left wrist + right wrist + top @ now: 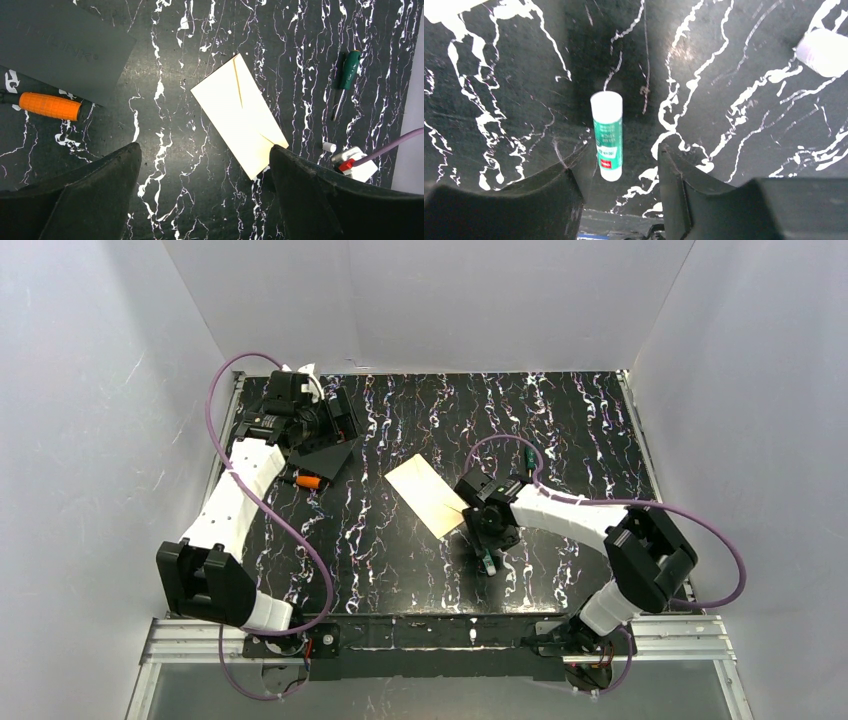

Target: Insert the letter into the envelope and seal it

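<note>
The cream envelope (428,495) lies flat and slanted at the table's middle, flap side up with its fold lines showing; it also shows in the left wrist view (240,115). No white letter sheet is in view. My left gripper (335,422) hangs open and empty high over the back left, its fingers (100,190) framing bare table left of the envelope. My right gripper (488,545) is open, just right of the envelope, low over a green-and-white glue stick (607,135) that lies on the table between its fingers, close to the left finger (574,180).
A black square card (60,47) and an orange-handled tool (50,106) lie at the back left. A green screwdriver (347,75) lies behind the right gripper. A small white cap (824,50) lies on the table near the right gripper. White walls enclose the table.
</note>
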`<move>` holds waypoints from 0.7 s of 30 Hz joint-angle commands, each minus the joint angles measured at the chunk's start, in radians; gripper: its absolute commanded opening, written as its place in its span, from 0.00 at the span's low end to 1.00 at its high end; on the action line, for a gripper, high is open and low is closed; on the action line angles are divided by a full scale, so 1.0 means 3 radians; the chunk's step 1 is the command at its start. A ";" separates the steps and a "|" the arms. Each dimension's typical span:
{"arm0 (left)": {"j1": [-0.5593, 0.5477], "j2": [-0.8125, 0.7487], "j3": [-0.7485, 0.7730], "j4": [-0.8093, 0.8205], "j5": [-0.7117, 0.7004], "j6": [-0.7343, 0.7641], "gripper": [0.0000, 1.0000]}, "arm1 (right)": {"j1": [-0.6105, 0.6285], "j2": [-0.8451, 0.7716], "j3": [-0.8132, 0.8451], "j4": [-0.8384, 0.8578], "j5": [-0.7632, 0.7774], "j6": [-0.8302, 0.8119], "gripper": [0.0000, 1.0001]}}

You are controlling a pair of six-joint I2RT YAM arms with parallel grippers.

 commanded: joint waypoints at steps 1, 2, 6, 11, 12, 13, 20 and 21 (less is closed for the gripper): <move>0.0025 -0.0172 -0.0017 -0.0015 0.0010 0.0018 0.98 | -0.0005 0.0143 -0.0018 0.0305 -0.0007 -0.0016 0.55; 0.0022 -0.0176 -0.0027 -0.0012 0.0011 0.0004 0.98 | -0.0005 0.0197 -0.0011 0.0323 -0.0010 -0.0022 0.53; 0.0032 -0.0188 -0.0055 -0.0009 0.0022 -0.0006 0.98 | -0.0022 0.0338 0.0018 0.0370 -0.0041 -0.0021 0.45; 0.0127 -0.0195 -0.0076 0.0012 0.0381 -0.0187 0.93 | -0.0082 0.0299 -0.0063 0.0461 -0.0014 0.0067 0.38; 0.0145 -0.0207 -0.0097 0.0046 0.0461 -0.0219 0.92 | -0.0093 0.0282 -0.0098 0.0486 -0.0026 0.0076 0.34; 0.0153 -0.0226 -0.0129 0.0087 0.0525 -0.0240 0.91 | -0.0103 0.0270 -0.0121 0.0515 -0.0019 0.0094 0.28; 0.0154 -0.0316 -0.0443 0.0401 0.1163 -0.0348 0.90 | -0.0157 -0.0026 -0.0067 0.0736 0.0028 0.0203 0.14; 0.0154 -0.0339 -0.0531 0.0520 0.1327 -0.0405 0.90 | -0.0164 -0.0116 -0.0021 0.0816 -0.0036 0.0214 0.14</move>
